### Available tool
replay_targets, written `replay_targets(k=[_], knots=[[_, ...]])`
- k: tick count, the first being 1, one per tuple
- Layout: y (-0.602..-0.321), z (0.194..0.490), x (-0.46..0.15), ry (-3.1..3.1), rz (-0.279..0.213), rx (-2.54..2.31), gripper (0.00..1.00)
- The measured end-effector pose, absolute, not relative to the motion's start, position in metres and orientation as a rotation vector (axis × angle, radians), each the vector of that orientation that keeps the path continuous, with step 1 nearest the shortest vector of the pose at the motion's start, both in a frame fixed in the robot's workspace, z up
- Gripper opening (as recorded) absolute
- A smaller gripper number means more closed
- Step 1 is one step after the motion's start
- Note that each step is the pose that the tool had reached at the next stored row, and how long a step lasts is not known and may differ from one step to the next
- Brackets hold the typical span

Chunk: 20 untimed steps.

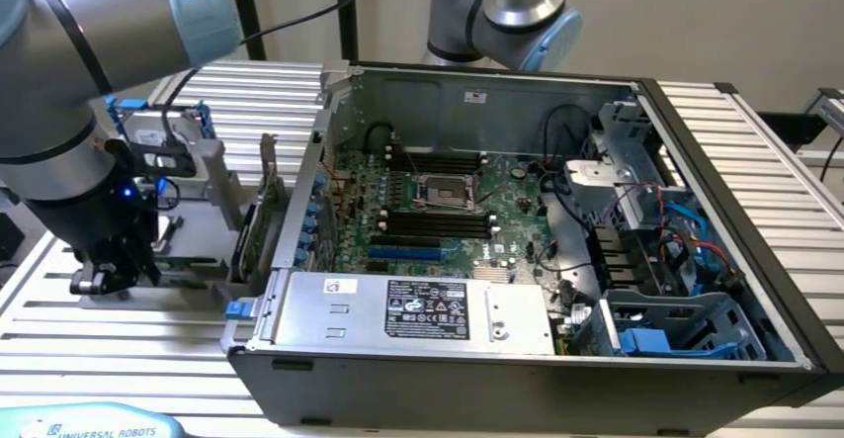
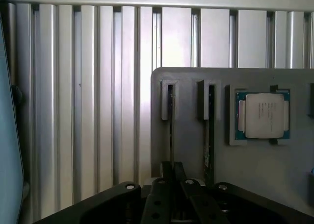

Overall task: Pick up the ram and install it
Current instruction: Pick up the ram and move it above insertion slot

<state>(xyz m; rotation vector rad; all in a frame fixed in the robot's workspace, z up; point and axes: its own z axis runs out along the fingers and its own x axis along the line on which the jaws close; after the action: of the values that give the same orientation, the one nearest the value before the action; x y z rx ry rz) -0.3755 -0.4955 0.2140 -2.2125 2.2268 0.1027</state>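
Note:
In the wrist view two rams stand edge-on in slots of a grey holder [image 2: 196,150]. My gripper [image 2: 172,171] is shut on the ram [image 2: 170,131] in the slot further from the processor; its black fingers pinch the stick's thin edge. The other ram [image 2: 210,131] stands free in the neighbouring slot. In the exterior view my gripper [image 1: 103,272] is down at the holder [image 1: 198,260], at the exterior view's left of the open computer case [image 1: 738,161]. Inside the case lies the green motherboard [image 1: 508,196] with its black slots [image 1: 429,223].
A square silver processor [image 2: 261,115] lies in a pocket of the holder beside the rams. A green expansion card [image 1: 268,211] stands upright between holder and case. A second arm [image 1: 508,8] rises behind the case. Ribbed aluminium table [image 1: 106,339] runs all around.

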Motion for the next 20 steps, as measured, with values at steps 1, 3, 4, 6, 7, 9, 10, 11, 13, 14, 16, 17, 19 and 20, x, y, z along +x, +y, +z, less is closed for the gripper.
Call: replay_targets(k=[1,3,4,6,7,9,10,11,13,14,16,17,19,20], knots=[[-0.495,0.217,-0.375,2.227,0.103,-2.213,0.13],[-0.495,0.222,-0.375,2.227,0.104,-2.213,0.13],[-0.496,0.226,-0.374,2.228,0.105,-2.214,0.13],[-0.496,0.234,-0.373,2.229,0.107,-2.214,0.13],[-0.496,0.238,-0.373,2.229,0.108,-2.215,0.13],[-0.495,0.247,-0.371,2.230,0.110,-2.215,0.13],[-0.495,0.252,-0.370,2.230,0.110,-2.215,0.13],[-0.495,0.256,-0.369,2.231,0.111,-2.215,0.13],[-0.496,0.266,-0.367,2.231,0.112,-2.216,0.13],[-0.495,0.270,-0.366,2.231,0.112,-2.216,0.13],[-0.495,0.279,-0.364,2.232,0.113,-2.216,0.13],[-0.495,0.284,-0.362,2.232,0.113,-2.216,0.13],[-0.496,0.293,-0.359,2.232,0.114,-2.217,0.13],[-0.495,0.297,-0.358,2.232,0.114,-2.217,0.13]])
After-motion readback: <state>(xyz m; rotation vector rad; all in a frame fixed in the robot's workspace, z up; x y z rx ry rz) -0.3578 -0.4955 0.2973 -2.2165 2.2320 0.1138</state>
